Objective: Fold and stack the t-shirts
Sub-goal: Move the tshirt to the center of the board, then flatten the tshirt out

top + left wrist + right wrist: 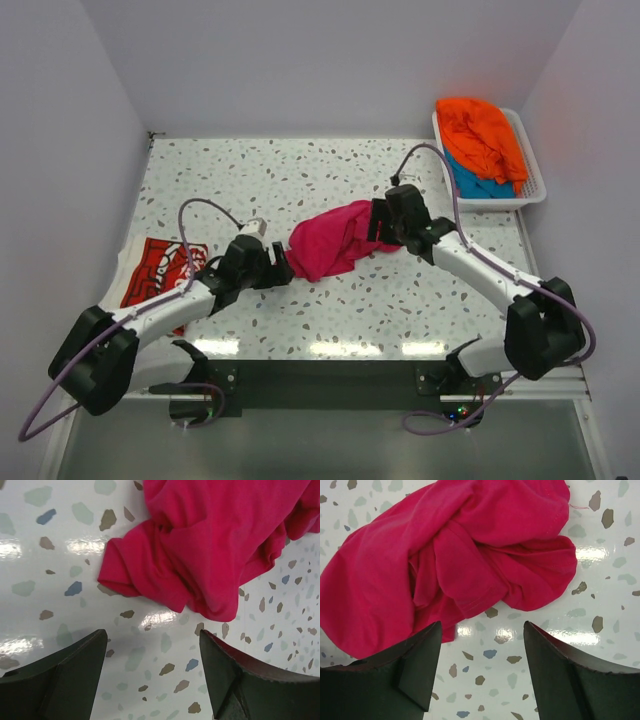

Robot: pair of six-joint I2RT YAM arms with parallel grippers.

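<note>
While a crumpled magenta-pink t-shirt (335,240) lies bunched near the middle of the speckled white counter (300,180), it is flanked by two robot arms. The left claw (282,268) is held just beside the shirt's left end, released, with its dark fingers spread and only bare counter seen between them. The right claw (376,222) is positioned at the shirt's right end, likewise released and gripping nothing, though one finger is seen overlapping the cloth's edge in the right wrist view. A red t-shirt (160,270) with white script lettering is laid flat at the counter's left edge, partly hidden by the left arm. At the far right corner, a white slatted basket (535,180) is filled with an orange t-shirt (480,135) heaped over a teal-blue t-shirt (475,183).
</note>
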